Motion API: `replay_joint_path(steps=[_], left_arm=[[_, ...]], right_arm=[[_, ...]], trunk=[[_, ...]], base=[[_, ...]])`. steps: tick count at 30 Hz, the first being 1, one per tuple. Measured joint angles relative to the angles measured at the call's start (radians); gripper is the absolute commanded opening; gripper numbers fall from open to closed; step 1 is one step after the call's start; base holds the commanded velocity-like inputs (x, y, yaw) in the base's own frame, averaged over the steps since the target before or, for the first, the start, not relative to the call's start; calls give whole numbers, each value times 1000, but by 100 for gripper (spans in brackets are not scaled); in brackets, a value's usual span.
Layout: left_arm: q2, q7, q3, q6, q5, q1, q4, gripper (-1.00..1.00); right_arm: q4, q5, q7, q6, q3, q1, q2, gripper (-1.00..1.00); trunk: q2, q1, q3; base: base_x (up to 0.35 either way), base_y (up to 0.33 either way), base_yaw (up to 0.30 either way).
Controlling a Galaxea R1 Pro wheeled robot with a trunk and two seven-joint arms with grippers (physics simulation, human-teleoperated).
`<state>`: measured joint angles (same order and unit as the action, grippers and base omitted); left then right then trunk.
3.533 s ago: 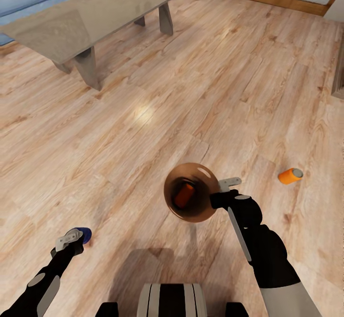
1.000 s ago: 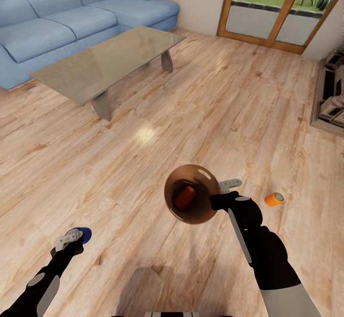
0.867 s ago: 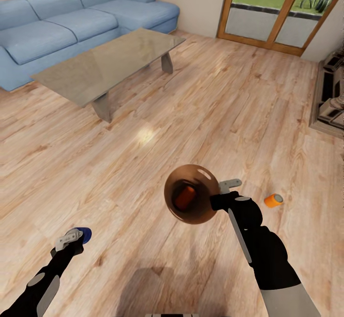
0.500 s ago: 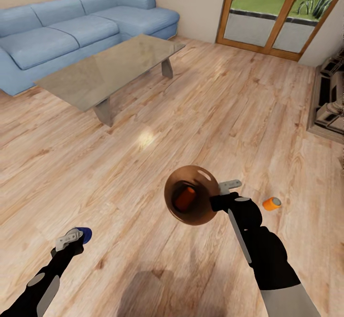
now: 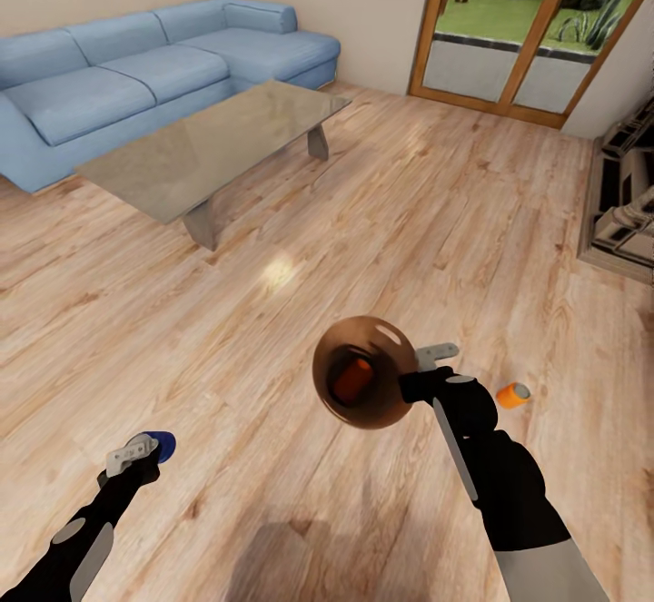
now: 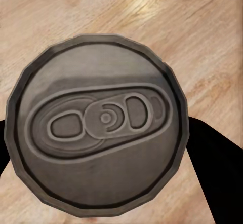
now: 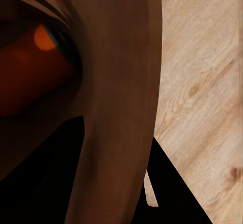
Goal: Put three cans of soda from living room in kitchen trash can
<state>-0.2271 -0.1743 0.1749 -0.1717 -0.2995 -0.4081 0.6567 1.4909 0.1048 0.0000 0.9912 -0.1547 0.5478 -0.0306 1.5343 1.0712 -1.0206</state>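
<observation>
My right gripper [image 5: 427, 370] is shut on the rim of the trash can [image 5: 386, 398], held above the floor with its brown inside facing the head camera. One orange soda can [image 5: 351, 379] lies inside it, also glimpsed in the right wrist view as an orange can [image 7: 43, 36] past the bin wall [image 7: 121, 82]. A second orange can [image 5: 512, 394] stands upright on the floor just right of my right hand. My left gripper [image 5: 145, 449], low at the left, is shut on the dark blue can [image 5: 163, 446]; its silver top [image 6: 98, 122] faces the left wrist camera.
Pale wood plank floor [image 5: 381, 212] stretches ahead. A glass-topped coffee table [image 5: 213, 143] stands at upper left before a blue corner sofa [image 5: 136, 71]. Wood-framed glass doors [image 5: 509, 30] are at the back; a grey-brown unit [image 5: 622, 202] lines the right edge.
The head view has tilted up and shifted, showing more of the sofa, wall and doors. The floor can appears lower and further left. Both arms hold their loads as before.
</observation>
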Motion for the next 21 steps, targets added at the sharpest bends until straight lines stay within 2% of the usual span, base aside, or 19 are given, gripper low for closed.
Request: replay_joint_path(steps=[5,9,11,13,14,16,17,19,21], left_arm=[[0,0,0,-1,-1,0,0,-100],[0,-46,1,-1,-1,0,38,-100],[0,-115,2,8,-1,0,62,-100],[-1,-208,3,46,-2,0,84,-100],[-2,-234,4,65,-3,0,90,-100],[-2,-342,7,161,-4,0,125,-100],[-3,-372,8,189,-4,0,136,-100],[-8,-507,9,329,-7,0,212,-100],[-11,-562,10,393,-5,0,251,-100]], right_arm=[[-6,-1,-1,0,0,0,0,-100],[-45,0,-1,-1,0,-1,0,-100],[-63,0,-1,-2,0,-1,0,-100],[-95,2,-2,-2,0,-1,0,-100],[-103,3,-2,-3,0,-1,0,-100],[-136,2,-3,-5,-1,-1,0,-100],[-145,3,-3,-6,-1,-1,0,-100],[-182,5,-4,-9,-2,-1,-1,-100],[-197,6,-4,-11,-3,-1,-1,-100]], trunk=[[-21,-12,17],[-21,-12,18],[-21,-12,19],[-21,-12,19],[-21,-12,19],[-21,-12,19],[-21,-12,19],[-21,-12,19],[-21,-12,19]], base=[[0,0,0],[0,0,0],[0,0,0],[0,0,0],[0,0,0],[0,0,0],[0,0,0],[0,0,0],[0,0,0]])
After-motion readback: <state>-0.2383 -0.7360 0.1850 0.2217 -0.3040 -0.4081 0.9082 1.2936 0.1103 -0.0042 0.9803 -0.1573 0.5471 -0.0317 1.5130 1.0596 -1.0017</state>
